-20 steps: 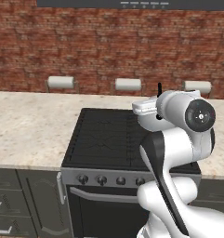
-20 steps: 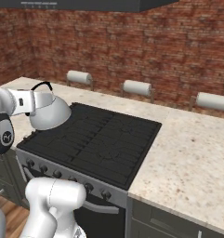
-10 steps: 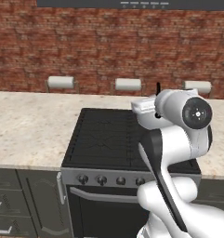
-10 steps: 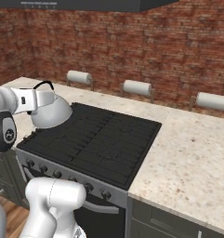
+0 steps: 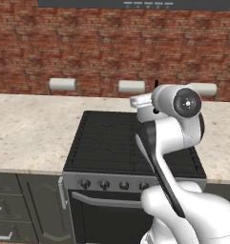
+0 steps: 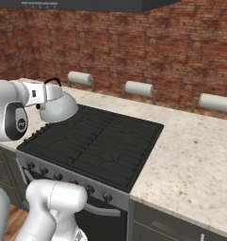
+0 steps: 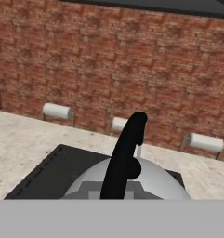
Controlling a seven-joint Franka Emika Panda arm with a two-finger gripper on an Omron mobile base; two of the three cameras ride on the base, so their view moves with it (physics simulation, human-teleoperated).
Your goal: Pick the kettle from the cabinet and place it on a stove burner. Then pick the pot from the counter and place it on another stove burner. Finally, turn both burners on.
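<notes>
- Hovering over the stove burners (image 6: 98, 143), end effector (image 6: 52, 89) was clamped on the kettle (image 6: 58, 107) by its black handle (image 7: 125, 153).
- Kettle out of cabinet, not yet set down.
- Left: place kettle, fetch pot, both burners on.

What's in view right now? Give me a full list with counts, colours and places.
kettle: one, silvery-white with black arched handle, carried above the cooktop's left rear part
cooktop: one, black, grated, on the steel range
range knobs: a row, grey, on the range front
stool backrests: three, white, behind the counter
counter: beige speckled, both sides of the range
brick wall: red-brown, behind the counter
drawers: dark grey, under the counter
pincer: one, shut on the kettle's handle
arm: one, white
</notes>
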